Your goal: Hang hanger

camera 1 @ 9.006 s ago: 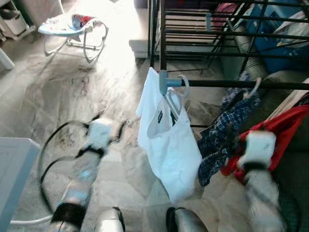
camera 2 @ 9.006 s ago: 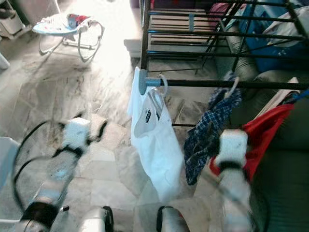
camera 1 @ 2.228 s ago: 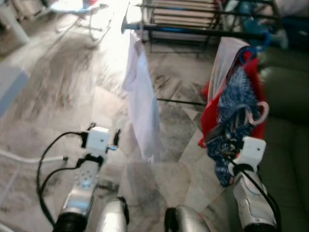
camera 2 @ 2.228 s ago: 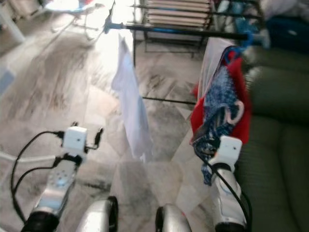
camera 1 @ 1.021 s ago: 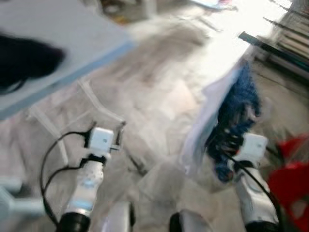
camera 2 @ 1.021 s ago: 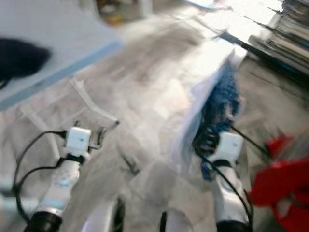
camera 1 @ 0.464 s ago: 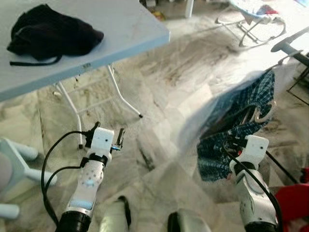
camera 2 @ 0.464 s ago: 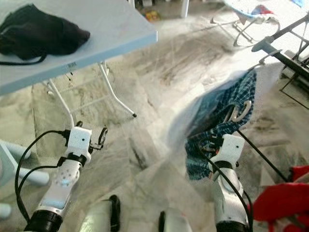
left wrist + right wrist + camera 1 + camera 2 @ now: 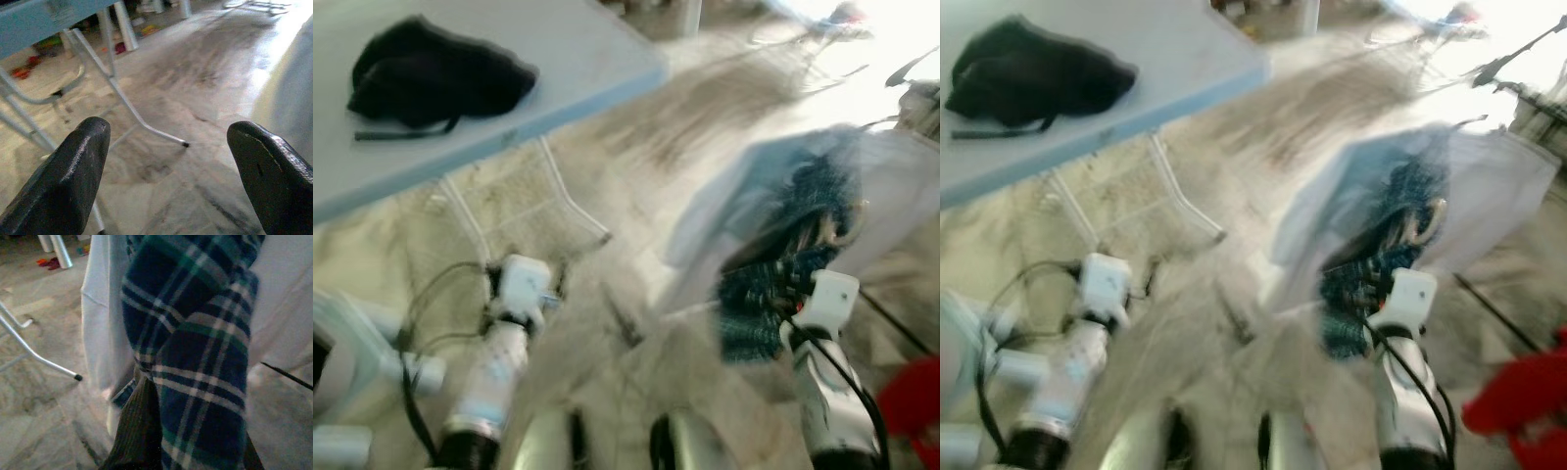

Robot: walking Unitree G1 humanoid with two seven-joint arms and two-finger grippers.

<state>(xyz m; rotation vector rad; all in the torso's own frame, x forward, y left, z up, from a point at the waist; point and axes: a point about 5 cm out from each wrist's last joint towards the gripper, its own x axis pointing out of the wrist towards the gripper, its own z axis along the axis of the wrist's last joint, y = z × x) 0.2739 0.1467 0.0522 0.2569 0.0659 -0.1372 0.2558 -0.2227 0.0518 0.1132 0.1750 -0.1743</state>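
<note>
A blue plaid shirt on a pale hanger, whose hook curls above it, hangs from my right gripper at the right. The cloth covers the gripper's fingers, and the plaid hangs close before the right wrist camera. Behind it a white shirt hangs from the dark rack rail at the far right. My left gripper is open and empty low over the floor at the left; its black fingers stand wide apart. Both eye views are blurred.
A light blue folding table with a black garment on it stands at the upper left, its white legs reaching the marble floor. A red garment lies at the lower right. A white stool sits at the far left.
The camera has swung left, bringing the table and black garment into view, and the picture is blurred again. The plaid shirt stays with my right gripper; the left stays open.
</note>
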